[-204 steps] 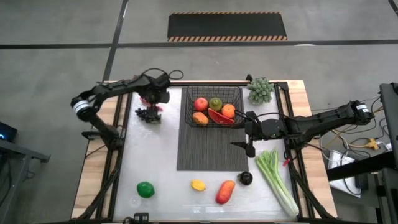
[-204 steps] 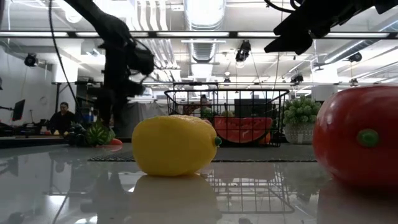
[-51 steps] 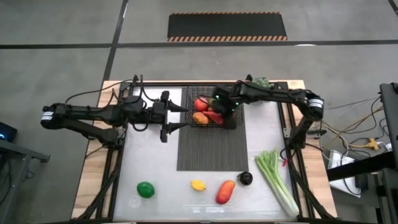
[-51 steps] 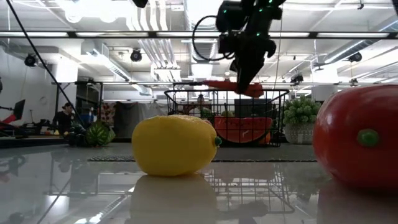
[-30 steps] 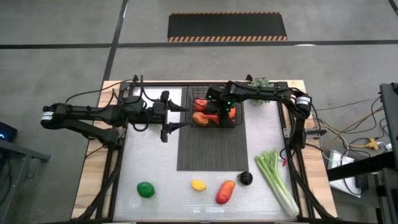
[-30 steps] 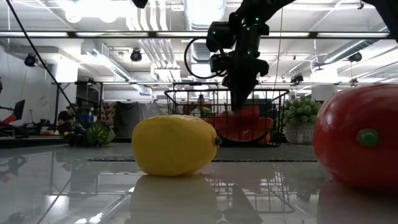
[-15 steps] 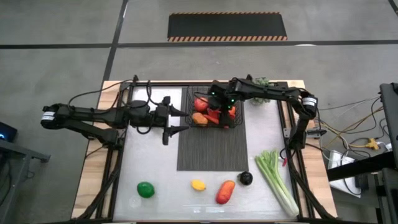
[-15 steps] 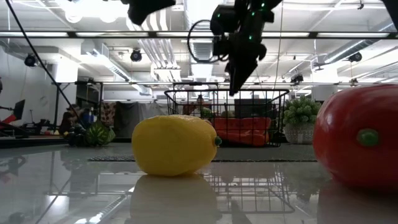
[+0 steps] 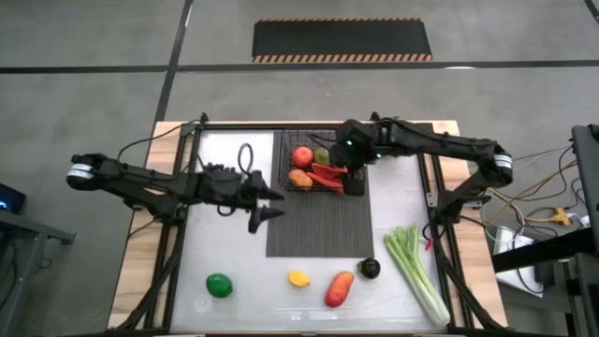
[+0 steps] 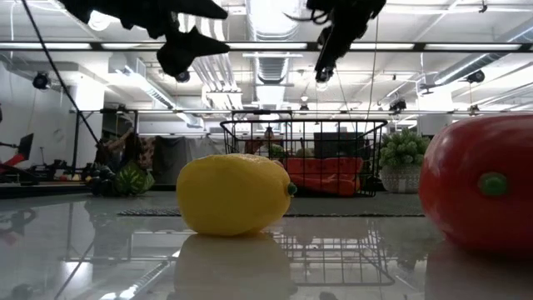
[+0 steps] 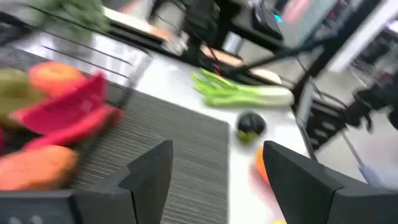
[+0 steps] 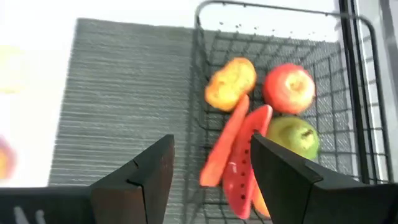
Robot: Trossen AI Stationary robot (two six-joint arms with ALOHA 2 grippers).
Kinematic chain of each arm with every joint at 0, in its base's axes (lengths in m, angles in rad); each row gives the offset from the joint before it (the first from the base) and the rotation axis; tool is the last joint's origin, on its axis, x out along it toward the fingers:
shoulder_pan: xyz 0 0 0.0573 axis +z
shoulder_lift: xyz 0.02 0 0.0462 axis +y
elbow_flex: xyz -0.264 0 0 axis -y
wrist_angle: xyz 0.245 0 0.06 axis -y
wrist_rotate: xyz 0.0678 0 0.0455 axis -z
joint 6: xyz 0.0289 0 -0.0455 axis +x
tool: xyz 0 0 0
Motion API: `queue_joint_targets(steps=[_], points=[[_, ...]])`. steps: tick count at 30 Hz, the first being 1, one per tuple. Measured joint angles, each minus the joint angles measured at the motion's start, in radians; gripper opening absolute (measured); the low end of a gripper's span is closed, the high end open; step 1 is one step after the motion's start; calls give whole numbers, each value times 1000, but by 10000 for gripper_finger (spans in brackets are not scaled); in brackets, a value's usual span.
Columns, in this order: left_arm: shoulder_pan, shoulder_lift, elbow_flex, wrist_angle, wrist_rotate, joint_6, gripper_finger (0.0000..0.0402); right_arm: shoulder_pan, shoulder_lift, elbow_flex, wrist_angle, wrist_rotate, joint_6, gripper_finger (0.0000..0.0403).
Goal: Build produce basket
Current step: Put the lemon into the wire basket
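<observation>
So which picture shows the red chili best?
The right wrist view: the chili lies in plain sight inside the basket. The high view shows it small; in the low and left wrist views I cannot pick it out.

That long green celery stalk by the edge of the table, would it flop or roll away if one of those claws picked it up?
The celery stalk looks moulded and lies straight, so it probably stays stiff rather than drooping. It is long, so gripped near one end it would likely tilt; a middle grip seems safer. Its flat, splayed stalks suggest it would slide rather than roll on the glossy table.
</observation>
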Motion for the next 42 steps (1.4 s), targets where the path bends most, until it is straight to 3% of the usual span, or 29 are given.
queue_joint_targets(steps=[12, 21, 26, 32, 42], points=[[-211, 323, 168, -19, 5, 98, 233, 158, -239, -234, 222, 1, 76, 198], [-285, 491, 392, -400, 73, 100, 233, 270, -376, -426, 422, 1, 173, 199], [-337, 579, 494, -414, 73, 92, 233, 345, -430, -526, 540, 7, 222, 199], [-358, 653, 537, -405, 7, 130, 233, 411, -458, -589, 623, 9, 251, 199], [-364, 735, 536, -405, -15, 112, 233, 452, -449, -596, 631, 11, 270, 199]])
